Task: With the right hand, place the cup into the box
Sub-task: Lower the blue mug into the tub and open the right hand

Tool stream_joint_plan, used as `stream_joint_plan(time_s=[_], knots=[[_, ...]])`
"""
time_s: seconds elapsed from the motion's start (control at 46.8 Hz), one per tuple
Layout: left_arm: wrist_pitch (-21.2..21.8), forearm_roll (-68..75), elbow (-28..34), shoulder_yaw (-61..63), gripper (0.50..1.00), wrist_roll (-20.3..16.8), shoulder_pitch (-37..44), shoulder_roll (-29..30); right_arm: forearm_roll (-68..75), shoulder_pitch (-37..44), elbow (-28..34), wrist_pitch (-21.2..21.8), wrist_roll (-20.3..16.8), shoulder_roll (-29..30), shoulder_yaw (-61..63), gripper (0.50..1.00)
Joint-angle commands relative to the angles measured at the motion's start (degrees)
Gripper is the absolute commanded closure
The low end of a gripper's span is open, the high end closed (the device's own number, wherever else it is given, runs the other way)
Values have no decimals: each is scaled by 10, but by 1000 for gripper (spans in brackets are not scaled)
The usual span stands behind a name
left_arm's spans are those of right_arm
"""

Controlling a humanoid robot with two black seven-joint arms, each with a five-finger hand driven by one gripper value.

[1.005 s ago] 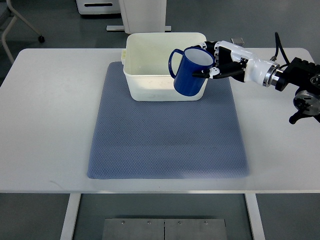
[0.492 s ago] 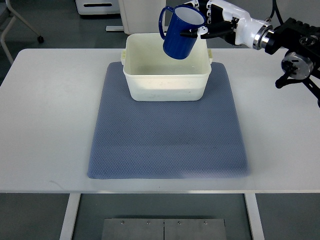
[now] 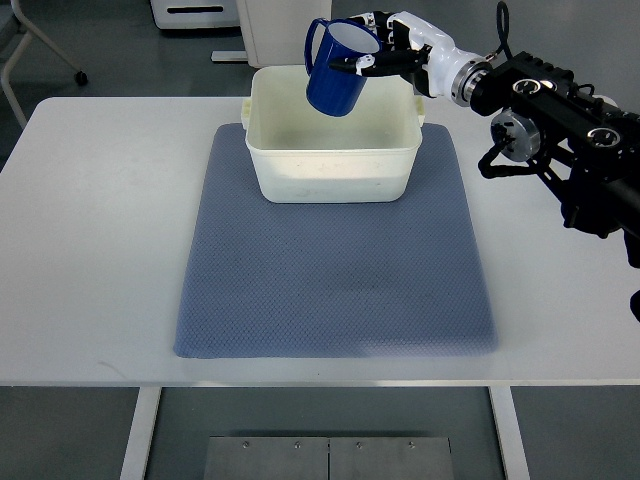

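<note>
A dark blue cup (image 3: 334, 72) with a white inside and a handle on its left hangs tilted in the air over the far part of the cream box (image 3: 268, 160). My right hand (image 3: 378, 52) is shut on the cup's rim from the right, its arm (image 3: 540, 100) coming in from the right edge. The box stands open at the far end of the blue-grey mat (image 3: 335, 270), and its inside looks bare. The left arm does not show.
The white table (image 3: 90, 240) carries the mat and box. A white cabinet base (image 3: 285, 30) stands behind the table, and a chair leg with a castor (image 3: 80, 75) is at the far left on the grey floor.
My right hand lifted the cup from the box's right front corner, up and to the left. It now hangs higher over the box's far side. The arm swung in closer.
</note>
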Motion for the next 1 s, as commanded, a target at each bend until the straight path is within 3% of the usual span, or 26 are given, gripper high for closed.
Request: stream_joint_plan(time_s=[0.0, 0.62, 0.706, 0.855, 0.984], knots=[[0, 0, 0, 0, 500, 0, 0, 0, 0, -1, -8, -10, 1, 6, -18, 1000], [0, 0, 0, 0, 500, 0, 0, 0, 0, -23, -7, -35, 6, 23, -40, 996], [0, 0, 0, 0, 500, 0, 0, 0, 0, -27, -7, -35, 6, 25, -40, 907], [0, 0, 0, 0, 500, 0, 0, 0, 1, -28, -6, -35, 6, 25, -40, 679], [0, 0, 0, 0, 500, 1, 0, 0, 1, -28, -5, -35, 6, 25, -40, 534]])
